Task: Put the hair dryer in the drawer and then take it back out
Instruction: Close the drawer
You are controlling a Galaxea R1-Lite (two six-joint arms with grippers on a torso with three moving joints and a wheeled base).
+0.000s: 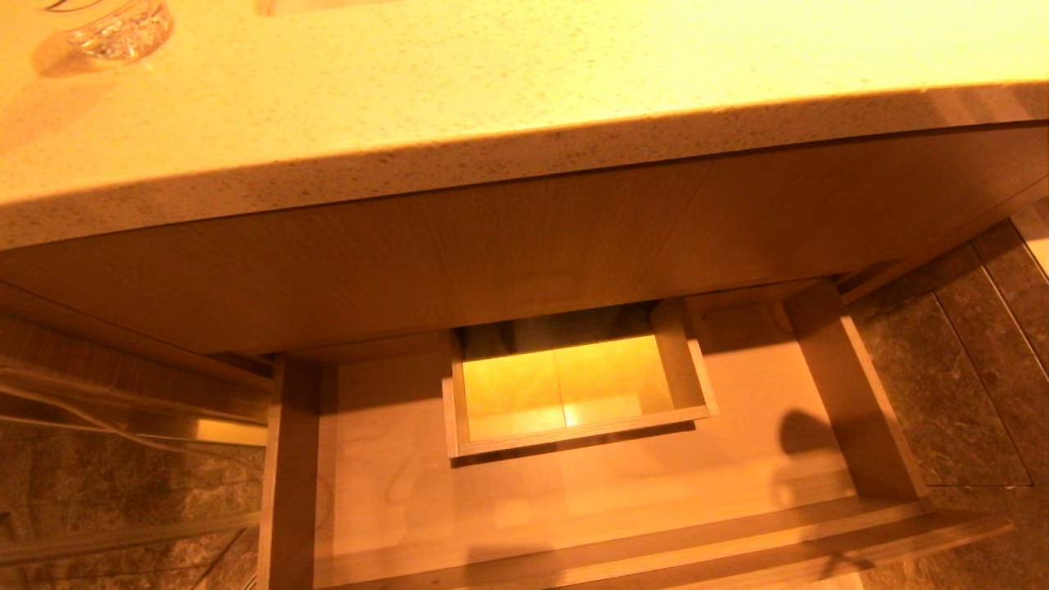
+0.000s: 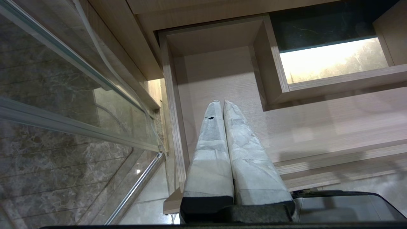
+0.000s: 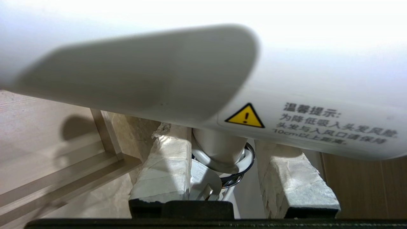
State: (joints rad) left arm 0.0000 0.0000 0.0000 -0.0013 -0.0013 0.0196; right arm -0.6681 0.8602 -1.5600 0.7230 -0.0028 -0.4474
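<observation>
- The right claw grips the white plastic hair dryer by its handle (body crosswise above the fingers), carrying it near the drawer's right side.
- The wide light wood-grain drawer stands pulled out below the speckled tabletop, ready to receive it.
- The left claw, fingers pressed together, hangs parked over the drawer's left side.

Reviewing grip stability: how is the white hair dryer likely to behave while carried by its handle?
The hair dryer looks rigid with smooth, glossy plastic, so it may slip. Its wide barrel sits across the narrow handle held by the right gripper, so it probably pulls top-heavy and could twist between the taped fingers.
</observation>
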